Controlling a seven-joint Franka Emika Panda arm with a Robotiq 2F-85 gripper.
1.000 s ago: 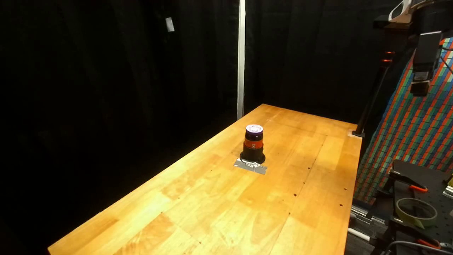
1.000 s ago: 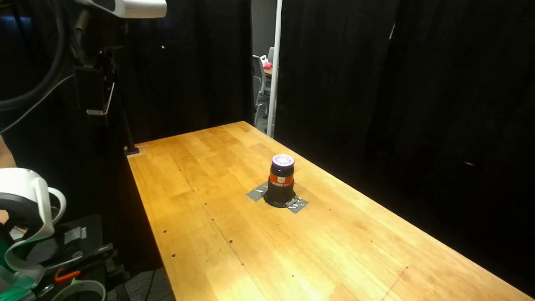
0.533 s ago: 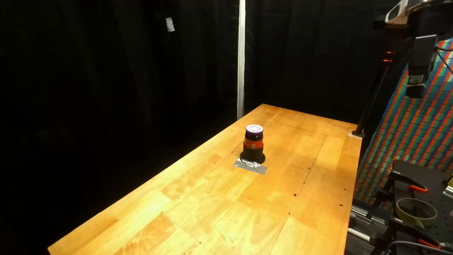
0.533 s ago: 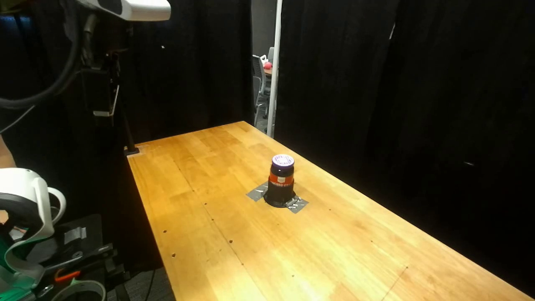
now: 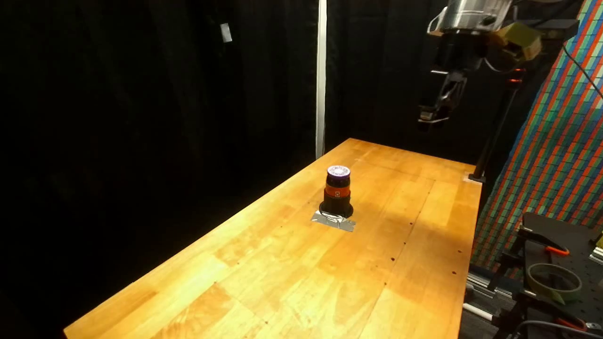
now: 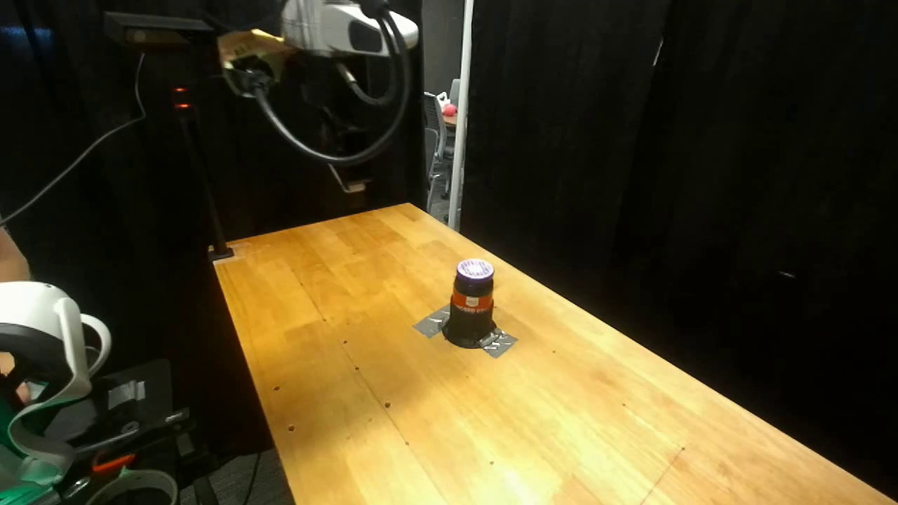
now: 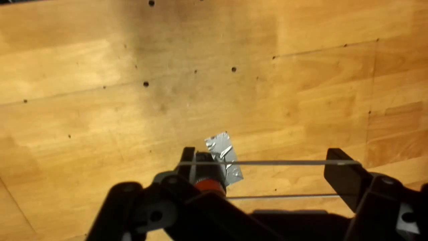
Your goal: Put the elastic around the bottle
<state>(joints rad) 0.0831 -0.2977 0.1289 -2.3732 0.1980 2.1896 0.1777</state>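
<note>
Elastic [image 7: 277, 163] stretched between 2 fingers [image 7: 345, 180] of your wide-set hand [image 7: 262, 167], bottle [image 6: 471, 303] upright on the bench [image 6: 575, 407], well apart: likely the carry-over step, so next you should centre the hand above the bottle, then lower.

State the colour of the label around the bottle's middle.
The label is red-orange with a small pale patch, clearest in an exterior view.

Bottle [image 5: 338, 192] dk w/ org-red band [image 6: 471, 302], wht/purple lid [image 5: 338, 171]; elastic [image 7: 281, 163] lt grey; table [image 5: 301, 278] tan; backdrop [image 5: 551, 179] blk curtains.
</note>
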